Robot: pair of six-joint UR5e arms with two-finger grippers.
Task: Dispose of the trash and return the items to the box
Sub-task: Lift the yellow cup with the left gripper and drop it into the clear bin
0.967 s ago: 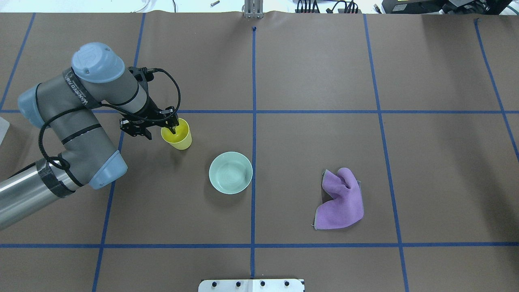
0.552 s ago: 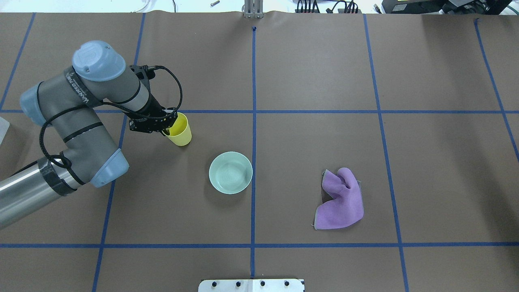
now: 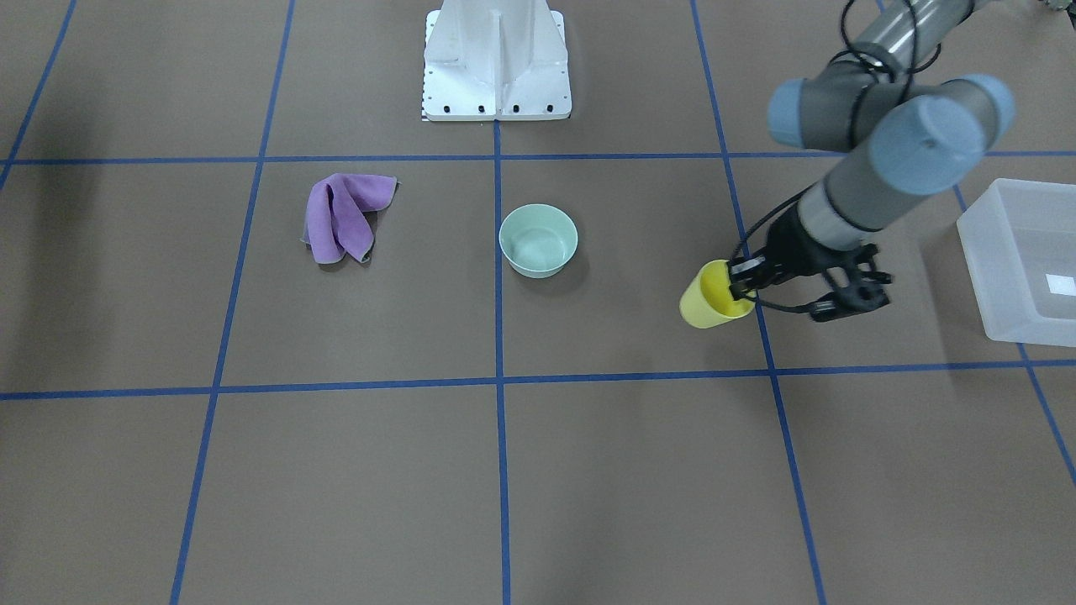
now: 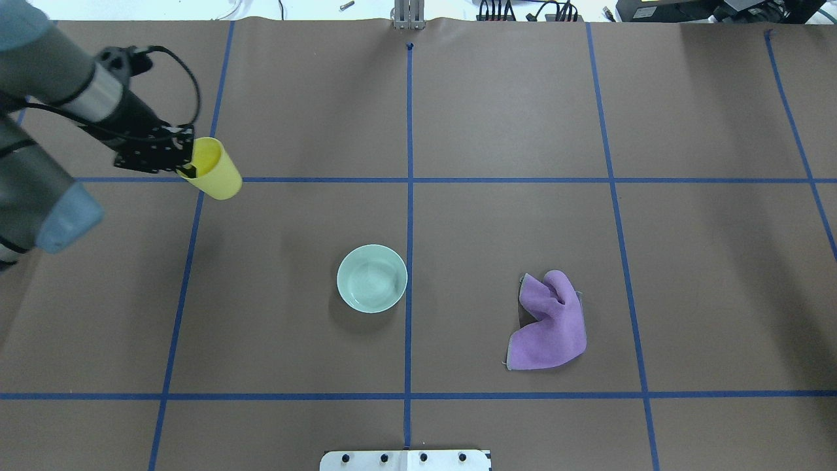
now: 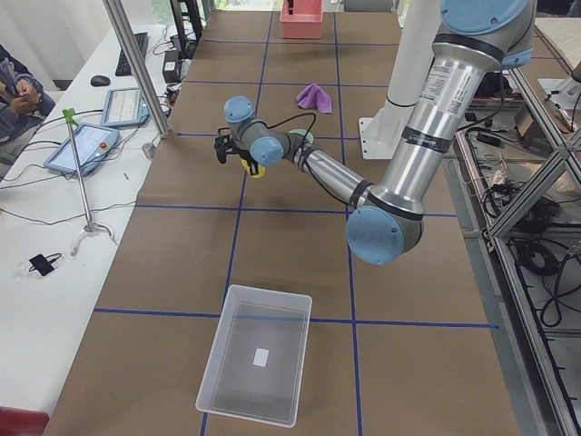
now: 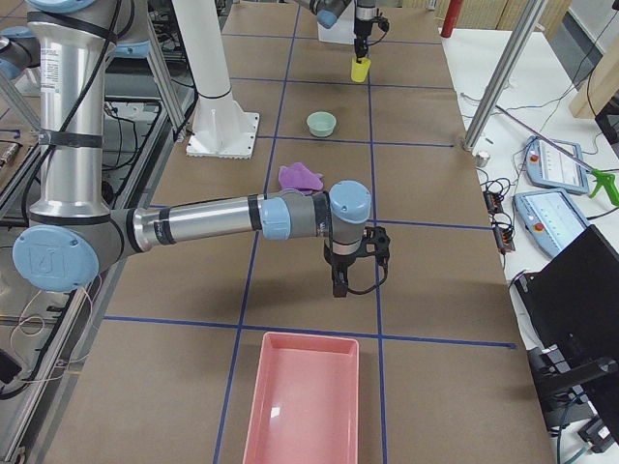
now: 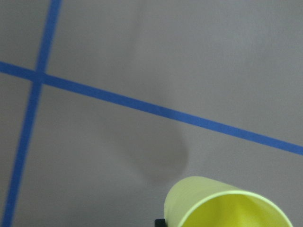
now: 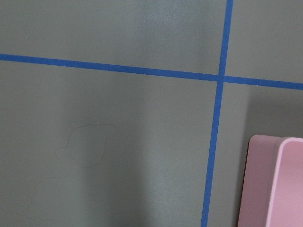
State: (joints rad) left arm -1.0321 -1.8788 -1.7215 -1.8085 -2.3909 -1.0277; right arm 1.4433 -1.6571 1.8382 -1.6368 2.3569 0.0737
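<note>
My left gripper (image 4: 186, 163) is shut on the rim of the yellow cup (image 4: 212, 169), one finger inside it. It holds the cup tilted above the table at the far left; the cup also shows in the front view (image 3: 714, 296) and the left wrist view (image 7: 227, 203). The mint-green bowl (image 4: 372, 278) stands upright and empty near the centre line, also in the front view (image 3: 538, 239). The translucent box (image 3: 992, 269) sits empty beyond the left arm, seen in the left view (image 5: 218, 363). My right gripper (image 6: 353, 275) hangs over bare table far to the right; I cannot tell whether it is open.
A crumpled purple cloth (image 4: 549, 327) lies right of the bowl. A pink tray (image 6: 305, 401) stands at the table's right end, its corner in the right wrist view (image 8: 279, 184). The robot's white base plate (image 3: 496, 67) is at the near edge.
My left arm has lifted the yellow cup off the table and carried it left and slightly farther away. The cup now tilts more. Bowl and cloth have not moved.
</note>
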